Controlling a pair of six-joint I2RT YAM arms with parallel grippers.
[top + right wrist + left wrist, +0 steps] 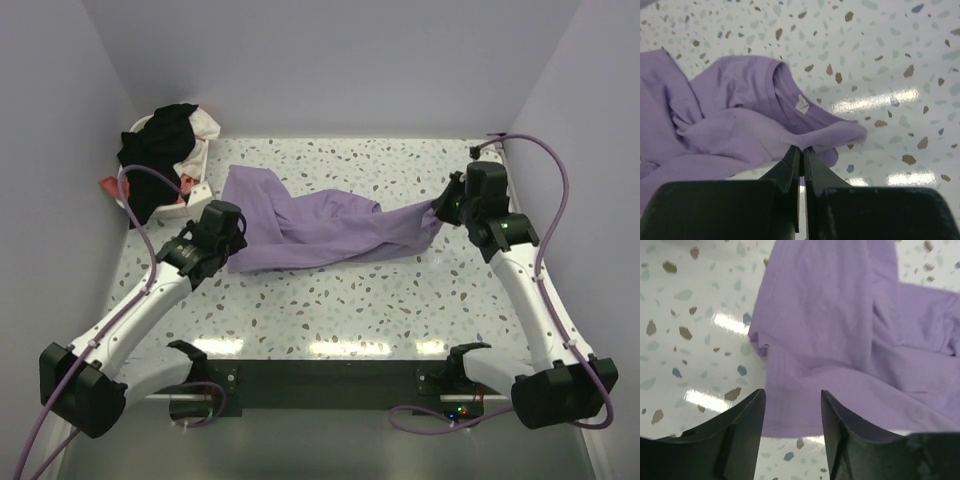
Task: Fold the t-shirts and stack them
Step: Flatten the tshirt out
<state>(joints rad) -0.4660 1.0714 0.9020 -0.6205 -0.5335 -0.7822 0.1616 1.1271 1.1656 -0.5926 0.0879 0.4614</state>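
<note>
Pincer on the right arm, the right pincer (pixel 801 150), is pressed together on a fold of the lavender t-shirt (pixel 730 115). In its wrist view the two dark fingers (pixel 790 167) meet with purple cloth nipped between their tips, just below the collar (pixel 780 85) and its small white neck label (pixel 801 104). From above, this right pincer (pixel 445 207) sits at the right end of the garment, and the cloth narrows to a point where it is gripped.

The left pincer (pixel 792 395) stands apart, with nothing between its fingers. It hangs over the shirt's lower left edge, so purple fabric (pixel 840 340) and a strip of speckled surface show through the gap. In the overhead view the left pincer (pixel 228 243) is at the garment's left end.

The lavender t-shirt (pixel 320 230) lies crumpled and twisted across the middle of the speckled tabletop (pixel 350 300), stretched from left to right between the two arms, wider on the left and gathered on the right.

At the far left corner stands a white laundry basket (pixel 200 187), holding a pile of black, white and coral clothes (pixel 165 140) that spills over its rim.
</note>
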